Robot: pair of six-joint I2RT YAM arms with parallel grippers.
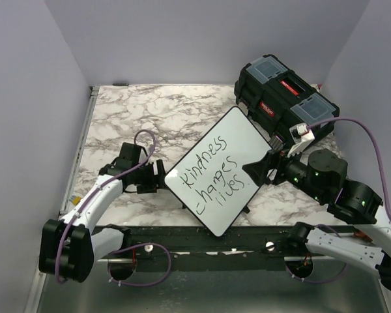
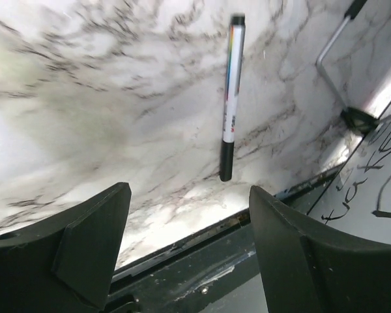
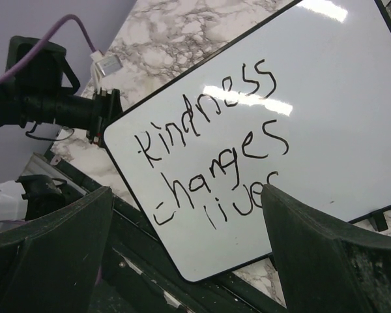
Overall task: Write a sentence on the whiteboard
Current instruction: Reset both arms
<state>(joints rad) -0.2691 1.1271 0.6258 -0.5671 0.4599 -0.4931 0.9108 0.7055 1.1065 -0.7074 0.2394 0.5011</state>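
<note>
— Marble tabletop [image 1: 150, 111], purple walls around. Left pincer [image 2: 189, 202]?
— Spread wide, gripping nothing. Marker [image 2: 230, 98] flat on marble just ahead, bare stone either side.
— Whiteboard [image 1: 247, 140]?
— Just right of it, rounded corner nearest, sentence [image 1: 212, 173] across. Right pincer [image 3: 186, 202] agape at the opposite edge, toolbox [image 1: 283, 91] beyond.

A: Count of items on the surface [image 1: 150, 117]?
B: One whiteboard [image 1: 242, 138], one marker [image 2: 230, 98], one black toolbox [image 1: 283, 98].
A: Writing on the board?
B: One sentence [image 1: 212, 175]: three words, three lines.
A: Tools in view?
B: Two: left tool [image 2: 188, 192], right tool [image 3: 186, 192].
</note>
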